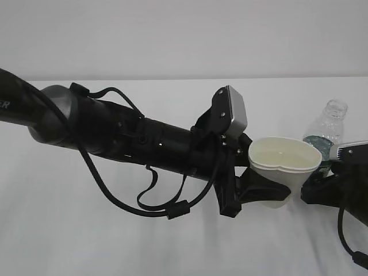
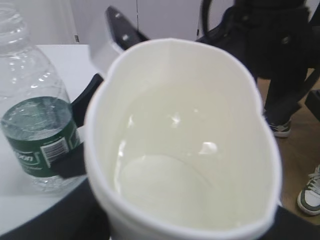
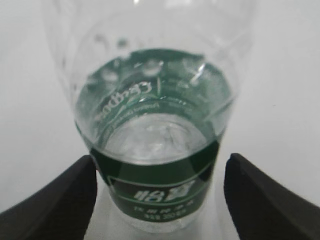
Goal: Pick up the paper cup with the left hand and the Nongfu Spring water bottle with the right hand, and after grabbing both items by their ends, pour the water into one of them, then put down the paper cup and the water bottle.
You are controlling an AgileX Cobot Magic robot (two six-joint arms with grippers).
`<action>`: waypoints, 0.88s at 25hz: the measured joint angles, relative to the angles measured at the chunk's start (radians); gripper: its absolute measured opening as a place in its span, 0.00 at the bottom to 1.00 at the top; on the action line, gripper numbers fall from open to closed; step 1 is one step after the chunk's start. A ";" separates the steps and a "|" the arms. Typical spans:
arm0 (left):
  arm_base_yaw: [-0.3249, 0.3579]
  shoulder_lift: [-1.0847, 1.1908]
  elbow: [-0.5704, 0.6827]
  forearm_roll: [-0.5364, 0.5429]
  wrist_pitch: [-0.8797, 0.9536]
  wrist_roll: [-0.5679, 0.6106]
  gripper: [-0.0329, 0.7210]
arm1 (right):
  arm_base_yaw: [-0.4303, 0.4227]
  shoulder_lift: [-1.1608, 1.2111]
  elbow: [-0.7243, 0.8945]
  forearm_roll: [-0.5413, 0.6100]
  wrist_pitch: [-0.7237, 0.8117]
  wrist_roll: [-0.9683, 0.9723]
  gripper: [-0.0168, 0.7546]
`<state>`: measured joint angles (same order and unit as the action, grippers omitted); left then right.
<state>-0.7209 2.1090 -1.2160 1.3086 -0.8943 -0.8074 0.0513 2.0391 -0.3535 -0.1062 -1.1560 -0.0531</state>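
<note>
- one paper cup
- one water bottle
- two robot arms, the left arm and the right arm
- one white table

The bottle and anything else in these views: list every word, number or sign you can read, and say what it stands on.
"R": white letter on the left arm, cut off at the frame edge.
Barcode: white patch on the bottle's green label; digits too small to read.
White lettering beside the barcode: cut off, unreadable.
White characters on the label, right wrist view: "怡宝"; small lines below them blurred, unreadable.
Paper cup: no print.
</note>
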 joint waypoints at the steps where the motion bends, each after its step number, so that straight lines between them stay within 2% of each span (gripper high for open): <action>1: 0.005 0.000 0.000 -0.002 0.000 0.000 0.57 | 0.000 -0.020 0.013 0.004 0.000 0.000 0.79; 10: 0.072 0.000 0.000 -0.021 0.000 0.000 0.57 | 0.000 -0.131 0.127 0.050 0.000 0.000 0.79; 22: 0.141 0.000 0.000 -0.056 0.000 0.041 0.57 | 0.000 -0.212 0.220 0.035 0.002 0.044 0.79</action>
<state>-0.5800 2.1090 -1.2160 1.2529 -0.8944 -0.7664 0.0513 1.8271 -0.1330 -0.0707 -1.1541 -0.0092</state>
